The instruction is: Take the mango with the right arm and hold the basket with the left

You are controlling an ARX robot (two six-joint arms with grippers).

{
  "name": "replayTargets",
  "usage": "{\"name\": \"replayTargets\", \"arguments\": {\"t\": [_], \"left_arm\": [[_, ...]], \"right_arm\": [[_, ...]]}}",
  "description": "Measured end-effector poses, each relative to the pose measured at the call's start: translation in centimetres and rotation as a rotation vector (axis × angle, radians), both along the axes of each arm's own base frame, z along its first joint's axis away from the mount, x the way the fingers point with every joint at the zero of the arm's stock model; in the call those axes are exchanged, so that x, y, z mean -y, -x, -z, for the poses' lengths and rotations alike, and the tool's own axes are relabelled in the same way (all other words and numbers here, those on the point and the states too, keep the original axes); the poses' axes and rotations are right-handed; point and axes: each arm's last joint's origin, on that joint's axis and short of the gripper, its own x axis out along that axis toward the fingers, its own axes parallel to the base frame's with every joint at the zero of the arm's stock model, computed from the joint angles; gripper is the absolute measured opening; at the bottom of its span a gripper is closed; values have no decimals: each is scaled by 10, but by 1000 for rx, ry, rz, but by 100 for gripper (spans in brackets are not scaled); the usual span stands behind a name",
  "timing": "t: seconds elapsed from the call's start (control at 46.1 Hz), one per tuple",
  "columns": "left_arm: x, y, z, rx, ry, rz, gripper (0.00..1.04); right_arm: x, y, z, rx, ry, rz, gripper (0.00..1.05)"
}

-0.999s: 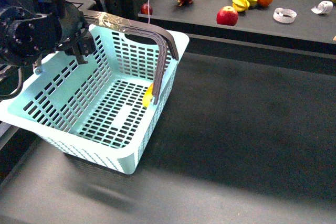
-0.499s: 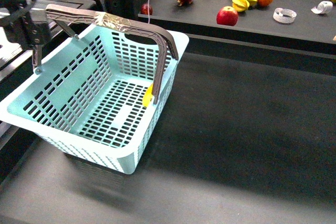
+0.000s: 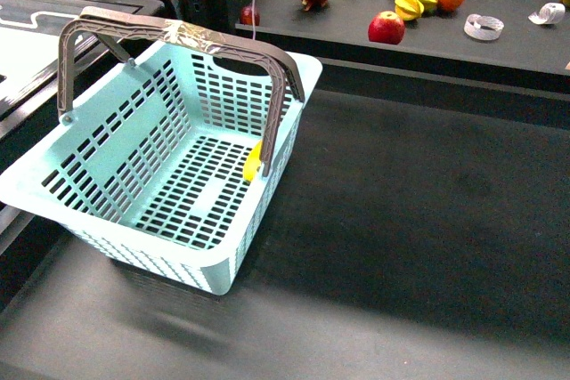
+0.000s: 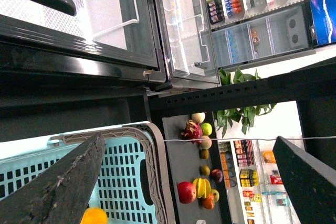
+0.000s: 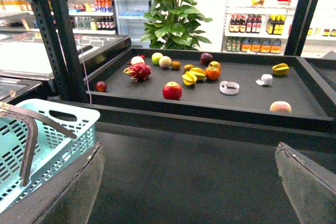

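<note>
The large light turquoise plastic basket with slotted sides [image 3: 160, 175] sits in the left half of the front view, on the dark mat, its two grey-brown handles wrapped in clear tape [image 3: 191, 37] standing upright and together over the opening. Inside, low against the right wall and partly hidden by a handle post, lies the small smooth yellow oval mango [image 3: 253, 164]; in the left wrist view only a yellow-orange sliver of it [image 4: 93, 216] shows at the bottom edge.

Neither arm appears in the front view. In the left wrist view the left gripper [image 4: 194, 182] has its two dark fingers spread wide with nothing between them, looking nearly level out over the basket rim [image 4: 131, 182]. The right gripper [image 5: 189, 192] is likewise wide apart and empty, facing the dark shelf of mixed fruit [image 5: 210, 95], with a corner of the basket [image 5: 52, 129] at the lower left of that view.

The mango looks firm but smooth-skinned, so I'd expect it to slip under a pinch on its ends; closing across its narrow middle seems safer, with gentle pressure to avoid bruising. The basket looks light and slightly flexible, likely to slide or tip if pushed. The taped handles, stiff and raised, look like the best hold for the left gripper.
</note>
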Motion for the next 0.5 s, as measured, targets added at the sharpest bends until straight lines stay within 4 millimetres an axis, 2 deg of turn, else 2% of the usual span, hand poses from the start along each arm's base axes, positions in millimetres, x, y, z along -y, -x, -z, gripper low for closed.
{"name": "replayTargets", "arguments": {"t": [0.152,0.239,0.282,0.304,0.369,0.499], "left_arm": [[0,0,1,-7,-20,23,96],[1,9,4,57,-255,262,82],[3,17,6,74,-427,343,75],[4,26,7,66,-618,385,68],[10,40,8,26,-858,403,55],[16,62,10,-6,-1054,414,34]], "right_arm": [[0,0,0,0,0,0,97],[0,0,0,0,0,0,97],[0,0,0,0,0,1,97],[0,0,0,0,0,0,97],[0,0,0,0,0,0,97],[0,0,0,0,0,0,97]]}}
